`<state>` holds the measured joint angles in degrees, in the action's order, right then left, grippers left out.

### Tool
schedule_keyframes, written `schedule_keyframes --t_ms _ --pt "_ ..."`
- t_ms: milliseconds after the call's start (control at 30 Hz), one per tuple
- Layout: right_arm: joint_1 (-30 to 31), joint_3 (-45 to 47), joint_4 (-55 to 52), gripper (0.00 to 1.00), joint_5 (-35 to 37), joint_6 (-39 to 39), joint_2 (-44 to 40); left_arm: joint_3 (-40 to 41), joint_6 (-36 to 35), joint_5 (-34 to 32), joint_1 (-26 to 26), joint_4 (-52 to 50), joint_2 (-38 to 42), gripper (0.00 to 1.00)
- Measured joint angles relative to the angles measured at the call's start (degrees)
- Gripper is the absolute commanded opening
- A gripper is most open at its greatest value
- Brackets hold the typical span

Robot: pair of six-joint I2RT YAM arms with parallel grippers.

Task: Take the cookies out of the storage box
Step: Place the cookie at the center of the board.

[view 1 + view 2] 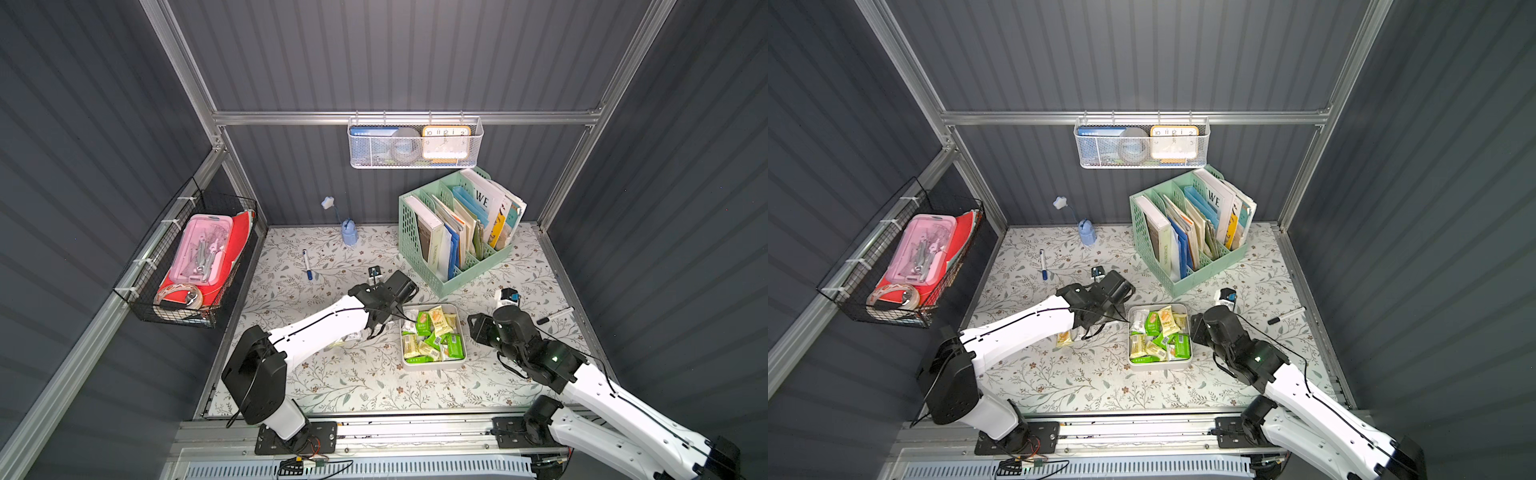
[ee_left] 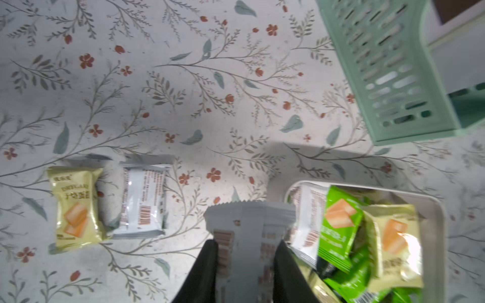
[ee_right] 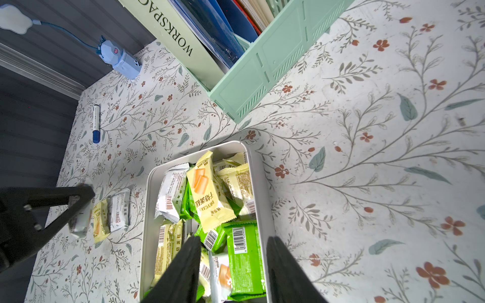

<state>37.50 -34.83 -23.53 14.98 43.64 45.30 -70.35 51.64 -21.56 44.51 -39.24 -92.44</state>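
Currently: left gripper [image 2: 246,249] pinches 1 white-silver packet [image 2: 249,217] beside storage box [image 2: 367,185]; 2 loose packets [image 2: 76,207] lie near it; right gripper [image 3: 231,244] spread over boxed cookies [image 3: 210,194].

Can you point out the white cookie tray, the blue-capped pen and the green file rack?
storage box [image 1: 432,365]: top view, bare near wall.
marker pen [image 1: 306,262]: top view, white barrel.
file organizer [image 1: 409,232]: top view, perforated side wall.

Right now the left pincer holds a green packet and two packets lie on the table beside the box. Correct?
No: the left pincer holds a white-silver packet, not a green one; the left wrist view shows it. The rest stands.
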Motion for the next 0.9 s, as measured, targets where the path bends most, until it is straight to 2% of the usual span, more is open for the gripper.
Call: schedule_keyframes --t_ms 367,433,533,667,900 --pt "0.0 0.0 0.1 0.46 -0.2 0.0 0.1 1.1 -6.5 -1.9 -1.0 1.3 -13.6 0.28" --pt "0.0 0.0 0.1 0.46 -0.2 0.0 0.1 1.1 -7.0 -2.1 -1.2 1.4 -14.7 0.33" --pt "0.0 0.0 0.1 0.46 -0.2 0.0 0.1 1.5 -7.6 -2.3 -1.3 2.0 -15.1 0.46" --pt "0.0 -0.1 0.1 0.46 -0.3 0.0 0.2 2.0 -7.8 -2.6 -1.4 2.6 -15.1 0.58" --pt "0.0 -0.7 0.3 0.46 -2.2 -1.0 0.2 2.2 -7.5 -3.7 -1.4 2.6 -13.4 0.61"
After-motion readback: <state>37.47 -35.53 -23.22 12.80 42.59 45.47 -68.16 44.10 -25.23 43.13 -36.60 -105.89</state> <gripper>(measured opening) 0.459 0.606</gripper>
